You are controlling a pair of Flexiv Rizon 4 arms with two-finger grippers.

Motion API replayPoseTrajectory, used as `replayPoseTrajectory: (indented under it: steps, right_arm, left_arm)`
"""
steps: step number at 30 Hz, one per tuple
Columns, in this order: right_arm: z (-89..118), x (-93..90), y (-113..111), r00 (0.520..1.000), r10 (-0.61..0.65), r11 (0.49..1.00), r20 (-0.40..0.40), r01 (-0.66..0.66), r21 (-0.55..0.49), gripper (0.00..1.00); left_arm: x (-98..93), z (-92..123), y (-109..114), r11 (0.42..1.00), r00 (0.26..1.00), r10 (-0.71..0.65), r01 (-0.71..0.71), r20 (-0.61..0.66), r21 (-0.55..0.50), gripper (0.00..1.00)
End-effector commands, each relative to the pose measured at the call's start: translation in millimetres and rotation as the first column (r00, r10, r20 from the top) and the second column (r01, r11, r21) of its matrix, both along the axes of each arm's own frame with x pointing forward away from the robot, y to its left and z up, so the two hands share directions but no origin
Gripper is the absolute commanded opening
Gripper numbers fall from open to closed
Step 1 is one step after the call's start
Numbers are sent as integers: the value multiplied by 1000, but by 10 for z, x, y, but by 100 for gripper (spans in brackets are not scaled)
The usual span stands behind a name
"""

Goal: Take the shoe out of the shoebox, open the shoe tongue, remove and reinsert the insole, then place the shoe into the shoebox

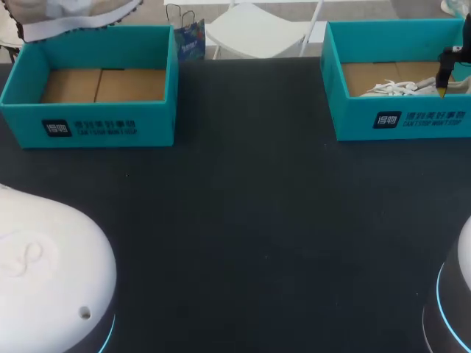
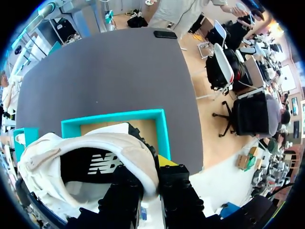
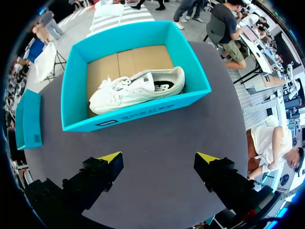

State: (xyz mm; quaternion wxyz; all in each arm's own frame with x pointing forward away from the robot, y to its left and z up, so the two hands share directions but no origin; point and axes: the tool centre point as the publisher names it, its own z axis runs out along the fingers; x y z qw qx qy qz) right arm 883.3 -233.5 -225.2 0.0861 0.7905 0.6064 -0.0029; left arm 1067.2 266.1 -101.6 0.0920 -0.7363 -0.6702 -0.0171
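Right wrist view: right jaws wide apart, empty; white lace-up sneaker [image 3: 138, 88] lies ahead in teal cardboard shoebox [image 3: 143, 114], long axis parallel to jaw-to-jaw line. Left jaws clamp second white shoe [image 2: 133, 152].

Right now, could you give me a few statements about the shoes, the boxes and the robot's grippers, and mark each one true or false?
1. The right box holds a white shoe. True.
2. The right gripper is clamped on that shoe. False: it is open with nothing between its fingers, and the box lies ahead of it.
3. The left gripper grips a second white shoe. True.
4. A shoe lies in the left box. False: only its cardboard floor shows.
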Motion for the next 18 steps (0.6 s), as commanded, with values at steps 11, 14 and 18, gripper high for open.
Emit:
replayPoseTrajectory:
  steps: [11,14,18]
  right_arm:
    - [-4,3,3,1000,-1,1000,0,1,0,100]
    - [-4,3,3,1000,-1,1000,0,1,0,100]
    - [-4,3,3,1000,-1,1000,0,1,0,100]
  left_arm:
    - [-1108,56,-915,995,976,-38,16,217,101,0]
    - [-1319,57,-1164,995,971,-45,22,234,98,0]
    - [-1511,53,-1466,996,969,-52,32,242,89,0]
